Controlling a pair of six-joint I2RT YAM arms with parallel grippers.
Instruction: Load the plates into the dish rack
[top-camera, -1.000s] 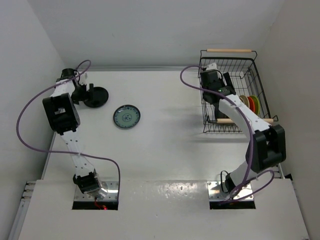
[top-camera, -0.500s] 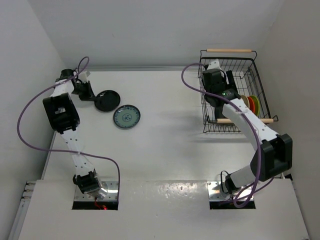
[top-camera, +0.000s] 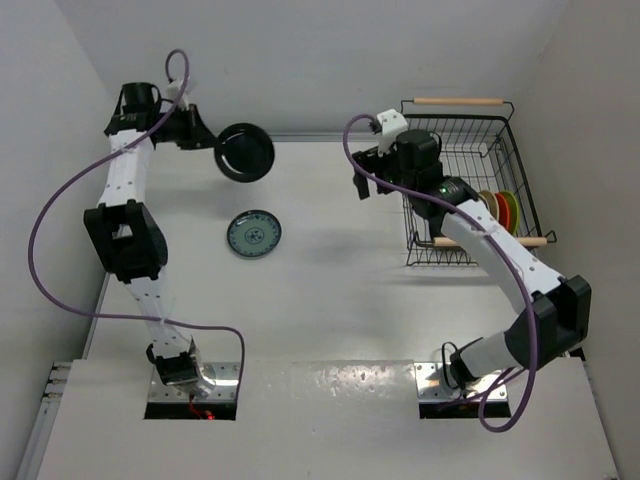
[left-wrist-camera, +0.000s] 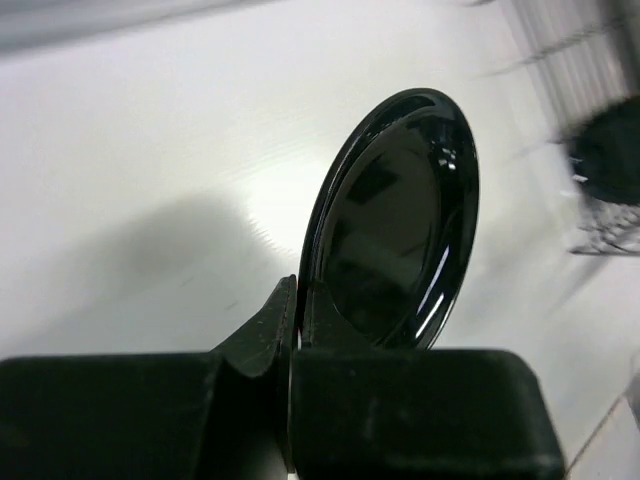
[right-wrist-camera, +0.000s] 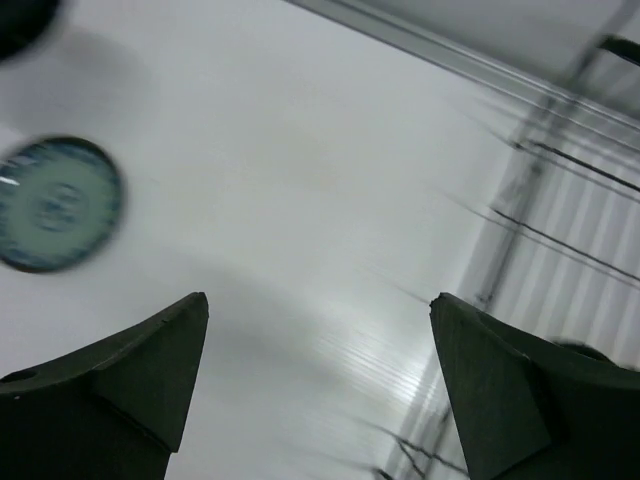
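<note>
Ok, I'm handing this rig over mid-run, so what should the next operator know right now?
Left end effector shut on the black plate, held clear of the table.
Right end effector open, empty, just left of the dish rack.
Blue-grey plate lies flat on the table.
Done: orange plate and green plate stand in the rack.
Left: rack the black plate, then the blue-grey one.

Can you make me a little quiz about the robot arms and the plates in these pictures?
1. True or false: the left tool is shut on the glossy black round plate.
2. Is the right tool open or shut?
3. Where is the blue-grey patterned round plate? A) stacked on the black plate B) flat on the white table C) in the right tool

Key: 1 true; 2 open; 3 B
</note>
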